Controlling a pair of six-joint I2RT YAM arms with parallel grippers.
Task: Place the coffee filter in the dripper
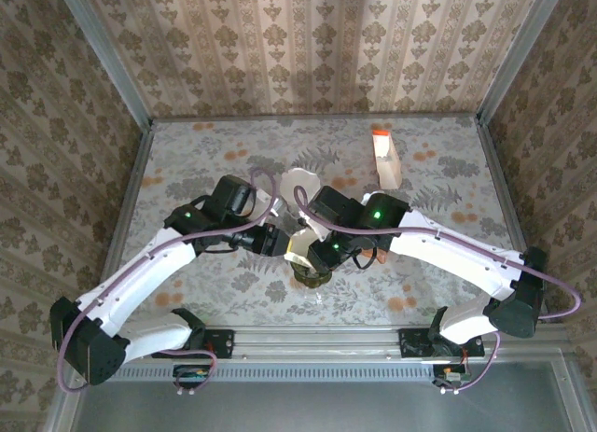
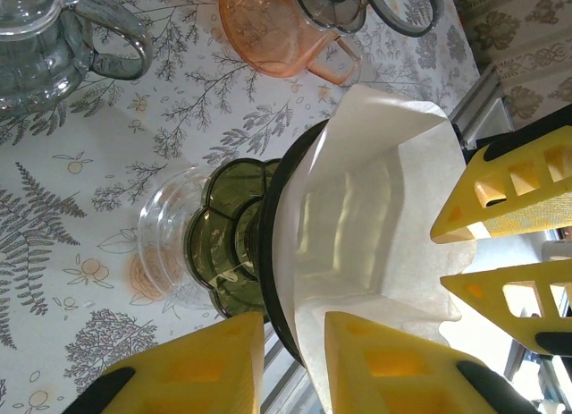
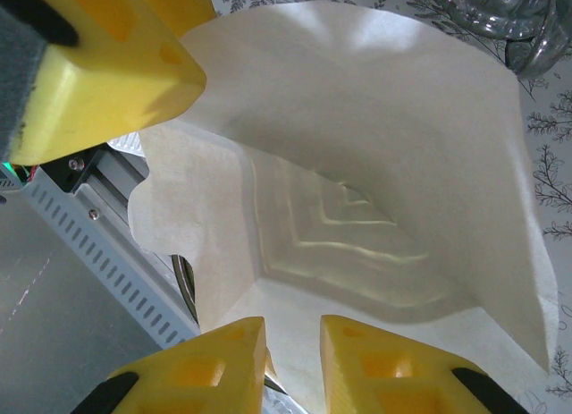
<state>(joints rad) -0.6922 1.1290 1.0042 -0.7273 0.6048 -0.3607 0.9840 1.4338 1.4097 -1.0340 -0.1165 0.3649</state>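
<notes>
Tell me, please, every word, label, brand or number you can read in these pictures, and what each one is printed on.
No text can be read anywhere in these pictures.
Carton with the orange top, at the far side of the table: any printing is too small to read.
Coffee filter: plain white, no printing.
Dripper: plain green glass, no label.
Orange cup: no marking shows.

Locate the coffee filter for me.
Top view: the coffee filter sits front-centre, between the left claw and right claw. Left wrist view shows it open in the green dripper.
</notes>
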